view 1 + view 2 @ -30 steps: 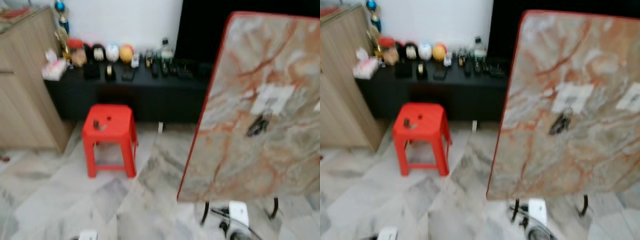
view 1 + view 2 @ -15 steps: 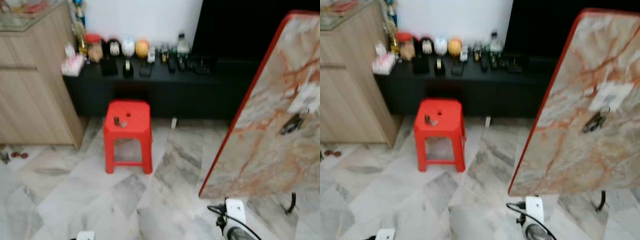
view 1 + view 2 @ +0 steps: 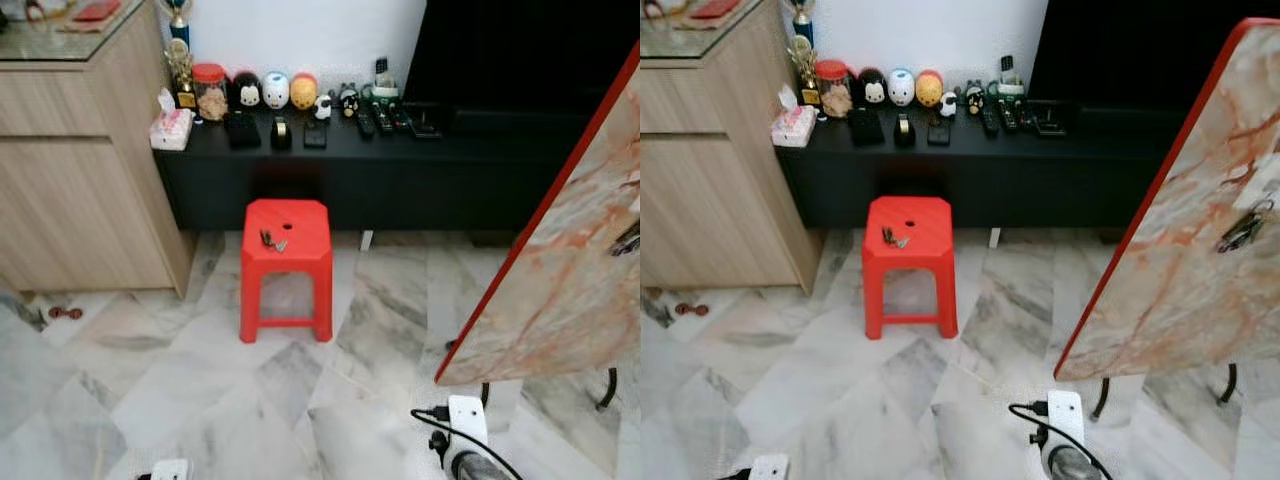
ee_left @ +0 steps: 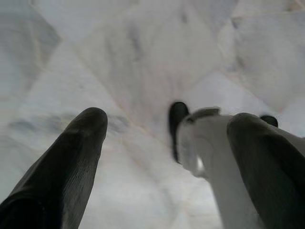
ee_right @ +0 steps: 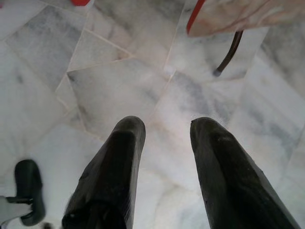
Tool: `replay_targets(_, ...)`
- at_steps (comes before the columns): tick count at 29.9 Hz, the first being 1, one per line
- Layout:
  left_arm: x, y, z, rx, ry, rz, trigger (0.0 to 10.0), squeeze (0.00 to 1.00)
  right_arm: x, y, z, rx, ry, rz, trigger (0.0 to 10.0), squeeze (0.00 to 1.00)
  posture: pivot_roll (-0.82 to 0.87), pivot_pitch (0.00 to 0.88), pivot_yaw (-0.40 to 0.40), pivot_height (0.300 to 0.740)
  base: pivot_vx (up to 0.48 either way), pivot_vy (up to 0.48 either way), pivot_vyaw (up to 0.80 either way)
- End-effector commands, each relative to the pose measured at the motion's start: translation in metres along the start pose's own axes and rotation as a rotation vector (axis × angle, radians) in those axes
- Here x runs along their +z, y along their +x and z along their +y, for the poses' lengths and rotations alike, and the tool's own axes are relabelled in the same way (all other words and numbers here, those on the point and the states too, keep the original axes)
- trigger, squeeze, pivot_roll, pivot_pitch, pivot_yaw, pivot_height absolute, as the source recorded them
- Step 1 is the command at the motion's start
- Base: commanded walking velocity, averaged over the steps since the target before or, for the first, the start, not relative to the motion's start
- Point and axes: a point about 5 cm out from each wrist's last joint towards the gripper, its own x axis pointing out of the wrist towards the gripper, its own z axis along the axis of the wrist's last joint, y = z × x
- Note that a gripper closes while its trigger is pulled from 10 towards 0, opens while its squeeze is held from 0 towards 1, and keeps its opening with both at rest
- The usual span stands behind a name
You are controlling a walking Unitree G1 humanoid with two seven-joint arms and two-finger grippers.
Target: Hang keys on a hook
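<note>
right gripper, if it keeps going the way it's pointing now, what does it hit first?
Most likely the marble floor. The right gripper hangs open, pointing down at bare tile; the tilted tabletop's black leg lies further off, beyond that line.

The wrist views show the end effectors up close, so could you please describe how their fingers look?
The left end effector and the right end effector each have two long, plain black fingers with rounded tips and a matte, faintly textured surface. No markings or cables show on the fingers themselves.
</note>
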Motion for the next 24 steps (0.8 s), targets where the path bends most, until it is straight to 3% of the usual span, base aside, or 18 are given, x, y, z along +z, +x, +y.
replay_targets(1,-0.0074,-0.001,-0.006,-0.014,-0.012,0.027,10.0,0.0,-0.0056,-0.0007,-0.0063,-0.018,-0.005,0.016,10.0,0.0,-0.04,0.077,-0.074,0.74,0.0,0.36,0.0)
replay_targets(24,-0.0078,-0.0014,-0.0039,-0.011,-0.009,0.028,10.0,0.0,-0.0096,-0.0014,-0.0021,-0.011,-0.013,0.023,10.0,0.0,-0.02,0.082,-0.066,0.74,0.0,0.358,0.0)
